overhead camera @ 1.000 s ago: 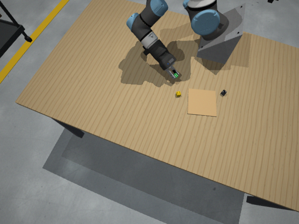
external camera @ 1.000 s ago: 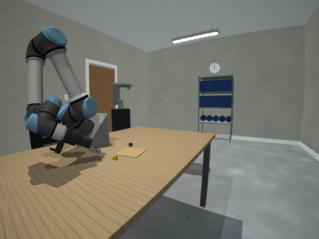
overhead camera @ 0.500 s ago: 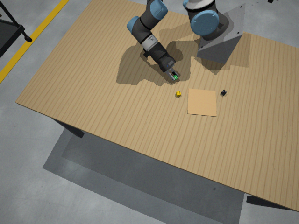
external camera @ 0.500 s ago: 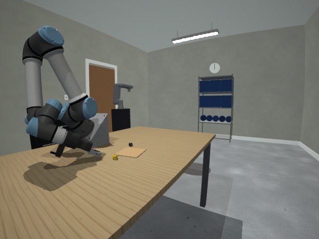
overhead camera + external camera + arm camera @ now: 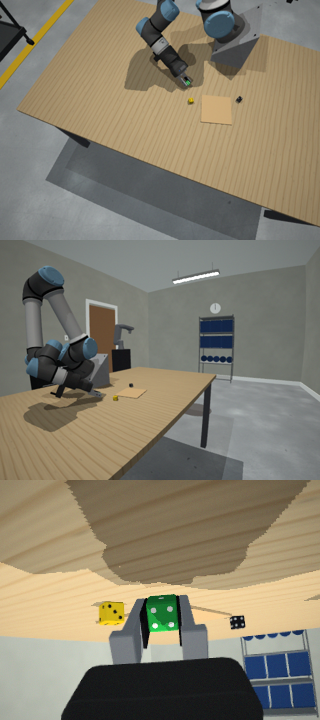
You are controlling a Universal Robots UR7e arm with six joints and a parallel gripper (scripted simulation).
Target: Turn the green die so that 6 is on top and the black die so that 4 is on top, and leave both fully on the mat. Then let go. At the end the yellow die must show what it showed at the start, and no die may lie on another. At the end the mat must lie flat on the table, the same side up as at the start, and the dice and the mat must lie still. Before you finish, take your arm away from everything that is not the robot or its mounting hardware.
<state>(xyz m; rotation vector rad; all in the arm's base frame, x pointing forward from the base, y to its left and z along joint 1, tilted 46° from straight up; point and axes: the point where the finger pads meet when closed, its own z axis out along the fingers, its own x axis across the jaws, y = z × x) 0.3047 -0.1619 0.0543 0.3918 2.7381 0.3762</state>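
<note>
- Between the fingers of the gripper (image 5: 187,82) (image 5: 98,395) (image 5: 162,614), the green die (image 5: 187,82) (image 5: 162,615) is pinched, a dark pad against either side; the wrist view shows this best.
- Only the wrist view lets the green die's pips be counted: four white ones on the face toward the camera. The exterior view mostly hides that die behind a finger.
- From the top view, the green die is off the mat (image 5: 216,109) (image 5: 132,392), beyond one of its corners.
- The yellow die (image 5: 190,100) (image 5: 115,398) (image 5: 111,613) rests on the table (image 5: 129,124) (image 5: 77,441) (image 5: 40,595), just beside the mat; the wrist view gives three dark pips in a diagonal on one side.
- The black die (image 5: 239,99) (image 5: 131,385) (image 5: 237,622) is on the table at the mat's opposite side, its white pips too small to read surely.
- The exterior view alone has the door (image 5: 102,330), clock (image 5: 215,308) and lamp (image 5: 196,276); it shares the rack (image 5: 233,348) (image 5: 310,670) with the wrist view.
- The mat is a thin, smooth tan square, plain beside the table's striped wood grain.
- The dice are small cubes, the green one glossy with softened edges; the fingers are grey, angular and blocky.

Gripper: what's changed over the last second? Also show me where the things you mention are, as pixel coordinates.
The gripper (image 5: 188,82) (image 5: 99,395) (image 5: 163,611) has dipped slightly in the exterior view, with the green die (image 5: 187,82) (image 5: 162,614) held between its fingers throughout. Nothing was newly grasped or let go. The yellow die (image 5: 191,100) (image 5: 115,397) (image 5: 111,613), black die (image 5: 239,99) (image 5: 131,385) (image 5: 237,622) and mat (image 5: 216,109) (image 5: 131,392) stayed put.
</note>
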